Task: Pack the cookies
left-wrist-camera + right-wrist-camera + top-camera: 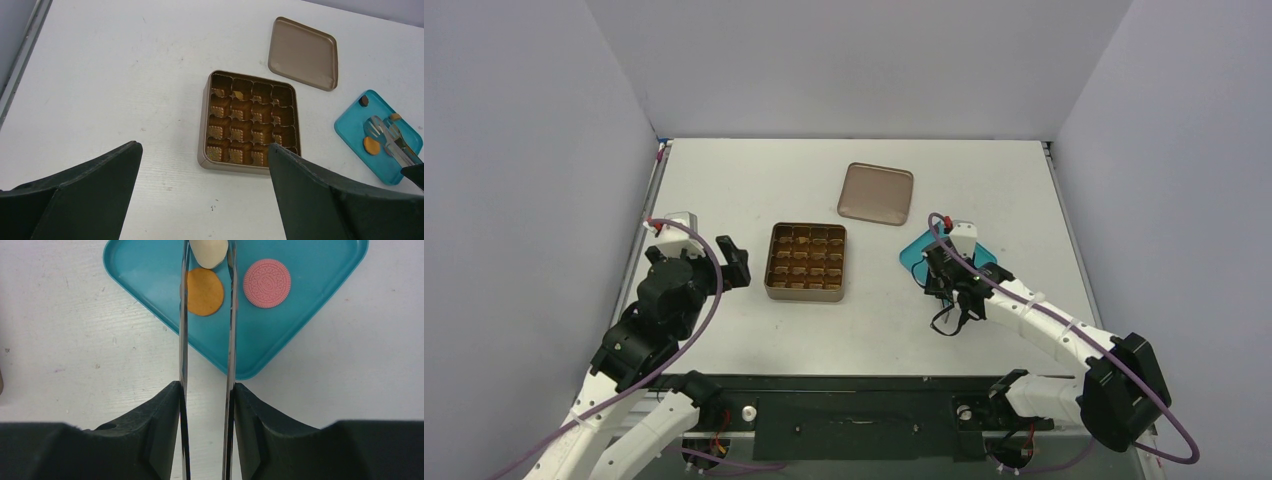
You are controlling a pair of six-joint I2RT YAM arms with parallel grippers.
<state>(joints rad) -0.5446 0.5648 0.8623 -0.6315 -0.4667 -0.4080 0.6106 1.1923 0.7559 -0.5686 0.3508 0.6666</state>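
Cream-white cookie [210,252] is btwn the tips of thin metal tongs [183,315], over teal square plate [310,300] w/ orange round cookie [204,291] & pink round cookie [266,283] lying on it. Right fingers [155,430] clamp the tongs. Left fingers [90,190] spread wide, empty, near square brown gridded tin [250,122] on white desk [125,75].

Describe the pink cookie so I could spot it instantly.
Find the teal plate on the table's right side. On it, beside the tongs, lies the pink cookie: the only pink one, stamped with a pattern, unlike the plain orange cookie.
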